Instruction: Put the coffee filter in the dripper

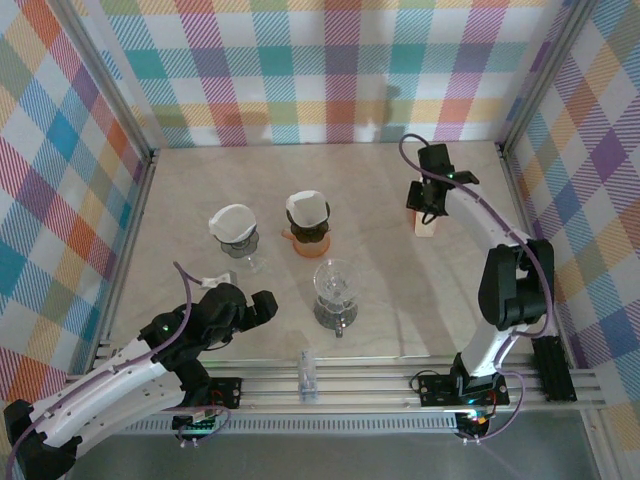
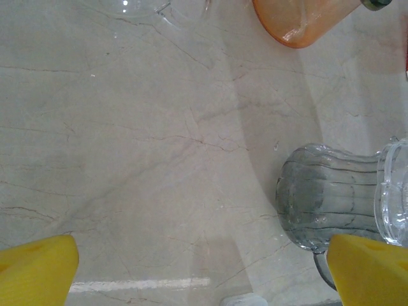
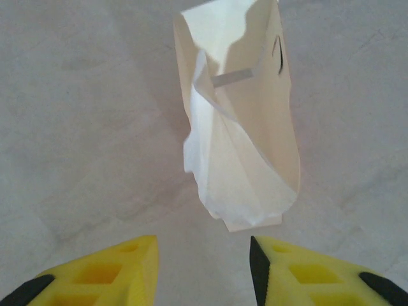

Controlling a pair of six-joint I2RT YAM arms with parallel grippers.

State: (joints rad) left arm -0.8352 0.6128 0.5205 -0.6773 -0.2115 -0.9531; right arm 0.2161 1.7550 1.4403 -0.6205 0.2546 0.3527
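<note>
An empty clear glass dripper (image 1: pixel 335 294) stands in the middle of the table, and it appears at the right of the left wrist view (image 2: pixel 325 204). White paper coffee filters (image 3: pixel 231 172) stick out of a cream holder (image 3: pixel 268 108) standing at the far right (image 1: pixel 427 224). My right gripper (image 1: pixel 427 203) hovers right over that holder. Its yellow fingers (image 3: pixel 204 268) stand apart just short of the filters' edge, with nothing between them. My left gripper (image 1: pixel 262 306) is wide open (image 2: pixel 204 271) over bare table, left of the empty dripper.
A dripper on a clear server (image 1: pixel 236 238) and one on an orange server (image 1: pixel 308 232) each hold a white filter, behind the empty one. The orange server's body (image 2: pixel 299 25) shows at the top of the left wrist view. Plaid walls enclose the table; a rail (image 1: pixel 330 380) runs along the near edge.
</note>
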